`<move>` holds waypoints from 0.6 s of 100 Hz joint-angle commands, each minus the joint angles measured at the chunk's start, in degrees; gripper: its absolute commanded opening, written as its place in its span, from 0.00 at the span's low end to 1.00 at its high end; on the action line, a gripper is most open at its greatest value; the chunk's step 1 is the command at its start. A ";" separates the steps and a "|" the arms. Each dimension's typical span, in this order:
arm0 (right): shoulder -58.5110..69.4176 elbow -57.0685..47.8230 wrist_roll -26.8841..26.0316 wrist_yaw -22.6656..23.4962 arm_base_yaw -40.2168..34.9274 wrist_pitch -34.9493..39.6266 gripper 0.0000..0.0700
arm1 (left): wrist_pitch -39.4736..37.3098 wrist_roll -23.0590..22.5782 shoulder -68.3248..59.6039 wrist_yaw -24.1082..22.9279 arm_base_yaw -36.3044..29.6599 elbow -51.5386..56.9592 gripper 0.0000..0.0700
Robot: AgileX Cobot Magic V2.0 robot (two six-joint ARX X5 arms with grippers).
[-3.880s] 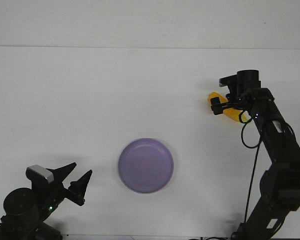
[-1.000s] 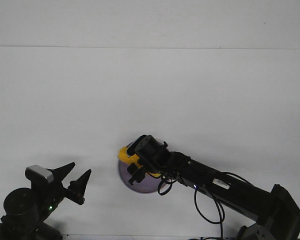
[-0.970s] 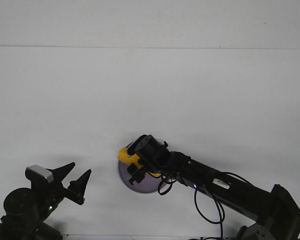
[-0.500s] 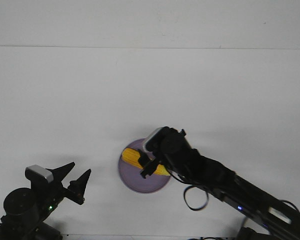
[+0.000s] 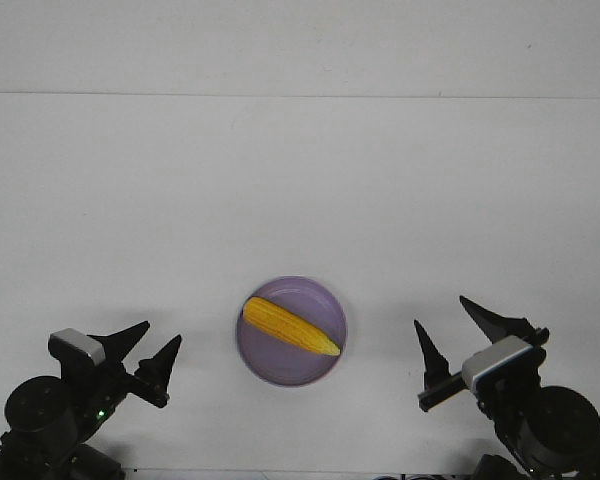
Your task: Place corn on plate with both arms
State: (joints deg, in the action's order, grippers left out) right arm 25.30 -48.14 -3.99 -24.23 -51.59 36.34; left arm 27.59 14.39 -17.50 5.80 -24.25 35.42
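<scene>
The corn (image 5: 289, 327) lies inside the lavender plate (image 5: 264, 368) near the table's front middle, its paler tip pointing to the right and toward the front. My left gripper (image 5: 153, 357) is open and empty at the front left, well left of the plate. My right gripper (image 5: 458, 342) is open and empty at the front right, well right of the plate. Neither gripper touches the corn or the plate.
The white table (image 5: 300, 180) stretches back to a white wall. Both arm bases sit low at the front corners.
My right arm carried the corn from the far right to the plate, let it go there, and pulled back to the front right. The left arm has not moved.
</scene>
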 commanded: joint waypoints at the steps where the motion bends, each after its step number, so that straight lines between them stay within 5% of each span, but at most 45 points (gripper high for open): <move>1: -3.30 1.51 -2.73 -0.28 -0.50 0.15 0.44 | -0.55 -0.92 0.00 -0.35 -0.24 0.74 0.38; 7: -5.81 3.13 -3.19 -0.17 -0.50 1.27 0.00 | -0.48 -1.57 0.00 -0.35 -0.24 0.74 0.00; 60: -7.69 4.44 -3.85 0.22 -0.50 2.67 0.02 | -0.70 -2.16 0.13 -1.11 -0.24 0.74 0.02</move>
State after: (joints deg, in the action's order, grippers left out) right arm 17.37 -43.55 -6.96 -24.03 -51.59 39.51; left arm 27.49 12.95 -17.50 4.71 -24.25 35.42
